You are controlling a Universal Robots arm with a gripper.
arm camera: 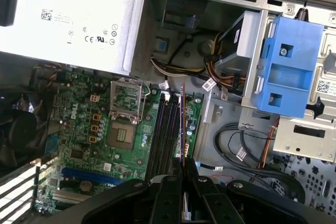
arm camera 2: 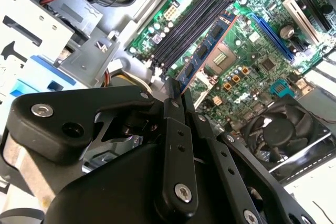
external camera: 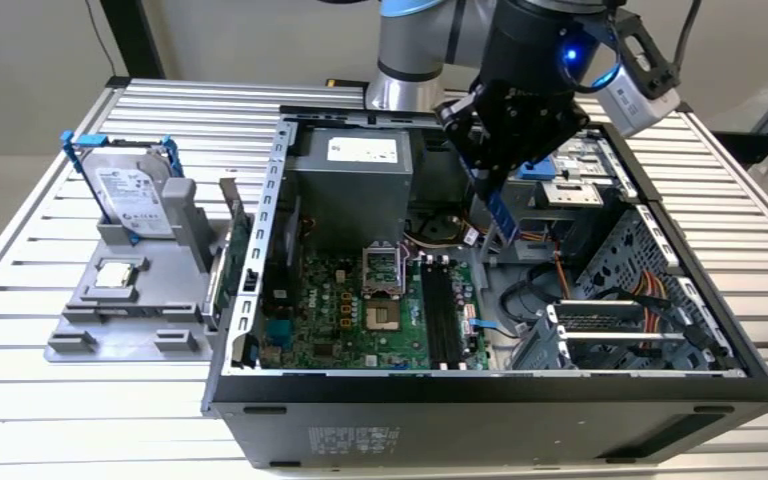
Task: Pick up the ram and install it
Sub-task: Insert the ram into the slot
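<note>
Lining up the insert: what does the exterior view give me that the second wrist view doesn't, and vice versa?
Exterior view: silver hard drive in a blue frame and small square silver processor chip, on a grey holder beside the case. Second wrist view: black round cooling fan. Both: the gripper shut on the long thin ram stick, over the green motherboard near its black memory slots.

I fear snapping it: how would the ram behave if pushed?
The ram looks a thin bare board, so probably stiff, light, but crackable if bent. Gripped partway along by the fingers, it may pivot when pushed.
</note>
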